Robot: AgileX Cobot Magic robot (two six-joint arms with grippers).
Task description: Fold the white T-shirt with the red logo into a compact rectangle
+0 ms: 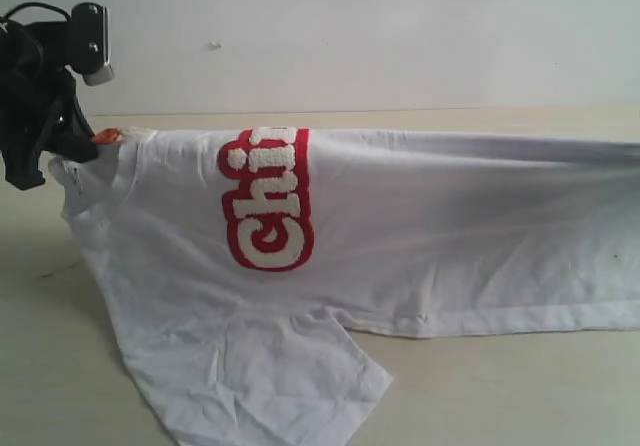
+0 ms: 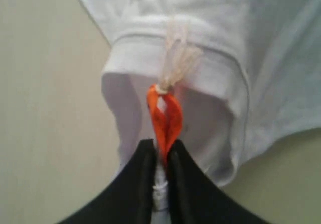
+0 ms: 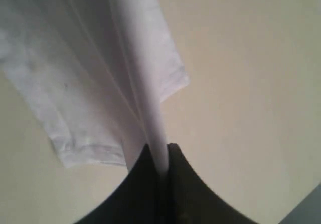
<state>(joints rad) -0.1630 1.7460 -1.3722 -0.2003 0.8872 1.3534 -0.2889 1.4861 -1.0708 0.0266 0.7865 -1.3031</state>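
The white T-shirt (image 1: 430, 226) hangs stretched sideways above the table, folded lengthwise, collar at the left and hem off the right edge. Its red logo (image 1: 268, 198) faces the camera, bent over the top fold so only part shows. One sleeve (image 1: 270, 386) droops onto the table in front. My left gripper (image 1: 85, 146) is shut on the collar (image 2: 175, 48), with the orange tag loop (image 2: 165, 116) between its fingertips (image 2: 145, 156). In the right wrist view my right gripper (image 3: 161, 151) is shut on a folded edge of the white T-shirt (image 3: 85, 83) near the hem; that gripper is outside the exterior view.
The beige table (image 1: 520, 396) runs under the shirt, with a pale wall (image 1: 400, 36) behind. The left arm's black wrist and camera (image 1: 45, 76) stand at the far left edge.
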